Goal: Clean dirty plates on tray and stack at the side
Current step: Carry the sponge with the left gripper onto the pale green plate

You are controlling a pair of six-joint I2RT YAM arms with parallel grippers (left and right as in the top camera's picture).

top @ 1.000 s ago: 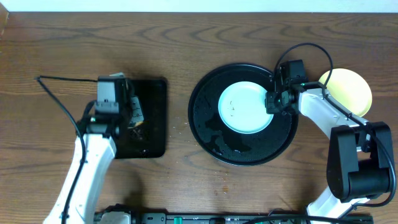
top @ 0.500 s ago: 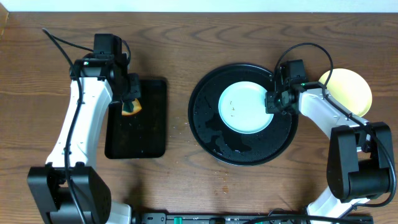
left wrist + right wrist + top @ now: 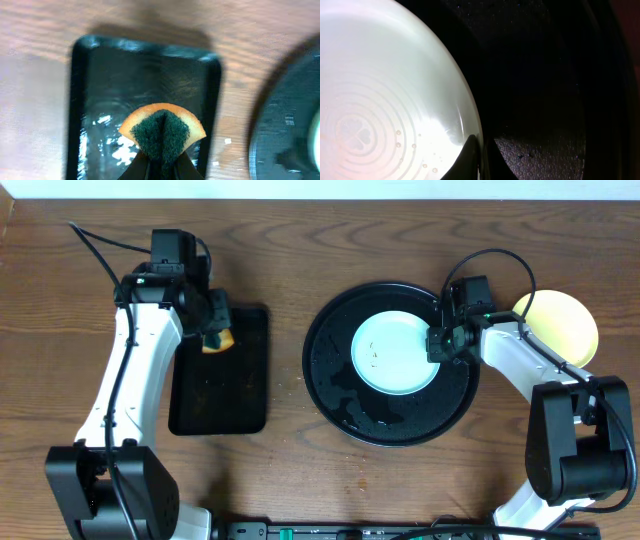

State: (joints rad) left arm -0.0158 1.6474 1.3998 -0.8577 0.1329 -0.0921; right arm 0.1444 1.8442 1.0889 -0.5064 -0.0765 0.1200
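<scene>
Orange-backed sponge [image 3: 216,340] with a coarse green face, folded to a wedge, is clamped in the left end effector [image 3: 213,330] and has shifted toward the rectangular tray's [image 3: 220,405] far edge; scrubbing is judged not yet begun; right end effector [image 3: 440,343] stays pinched on the rim of the glossy, ringed pale blue plate [image 3: 395,352], lying in the wet round black tray [image 3: 325,385]; yellow plate [image 3: 565,320] rests on the wooden counter [image 3: 300,240] just beside it.

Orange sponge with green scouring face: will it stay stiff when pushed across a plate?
Probably floppy: the orange sponge is pinched into a fold by the left fingers. Its coarse green face likely grips rather than slides.
</scene>
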